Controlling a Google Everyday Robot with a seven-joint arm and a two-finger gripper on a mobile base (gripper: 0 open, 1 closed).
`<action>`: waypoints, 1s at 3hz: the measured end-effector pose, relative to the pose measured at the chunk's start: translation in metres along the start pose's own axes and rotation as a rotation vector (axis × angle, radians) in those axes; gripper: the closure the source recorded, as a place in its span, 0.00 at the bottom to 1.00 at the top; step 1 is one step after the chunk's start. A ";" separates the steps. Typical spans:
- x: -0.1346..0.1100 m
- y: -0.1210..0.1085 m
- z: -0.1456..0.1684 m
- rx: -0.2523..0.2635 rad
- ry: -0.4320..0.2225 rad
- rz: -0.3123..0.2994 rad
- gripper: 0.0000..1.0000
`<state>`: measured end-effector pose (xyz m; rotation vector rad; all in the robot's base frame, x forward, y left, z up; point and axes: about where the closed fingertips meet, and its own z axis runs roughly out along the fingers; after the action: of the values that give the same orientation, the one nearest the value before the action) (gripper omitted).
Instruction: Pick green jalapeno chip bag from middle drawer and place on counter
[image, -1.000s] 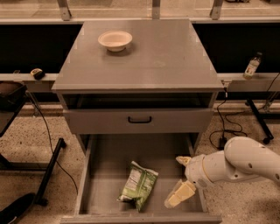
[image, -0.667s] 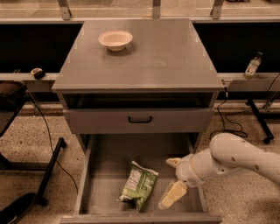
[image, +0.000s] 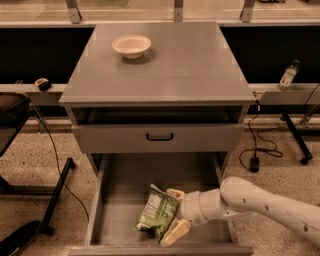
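Shifted left, the hand (image: 170, 216) at lower centre spreads wide around the green jalapeno chip bag (image: 152, 210) lying in the middle drawer (image: 122, 197); a shallow pinch on its crinkly edge could slip.

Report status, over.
End effector open in middle drawer, straddling right edge of green jalapeno chip bag. Bag on drawer floor. Bowl on counter, back left.

Pincer (image: 175, 213) down in the drawer (image: 120, 200), fingers spread at the right edge of the chip bag (image: 157, 211). Touching it or not, can't tell. Bag print too blurred to read. The arm (image: 270, 205) runs off the right edge. Drawer's front lip is clipped at the bottom. Bottle (image: 287, 76) label: too small to read.
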<state>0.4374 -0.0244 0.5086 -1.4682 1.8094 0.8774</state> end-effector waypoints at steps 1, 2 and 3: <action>0.004 0.007 0.013 -0.023 -0.025 -0.046 0.00; -0.003 -0.019 0.023 0.075 -0.105 -0.023 0.00; -0.007 -0.042 0.038 0.196 -0.154 -0.022 0.00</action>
<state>0.4826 0.0044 0.4885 -1.2603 1.7103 0.7571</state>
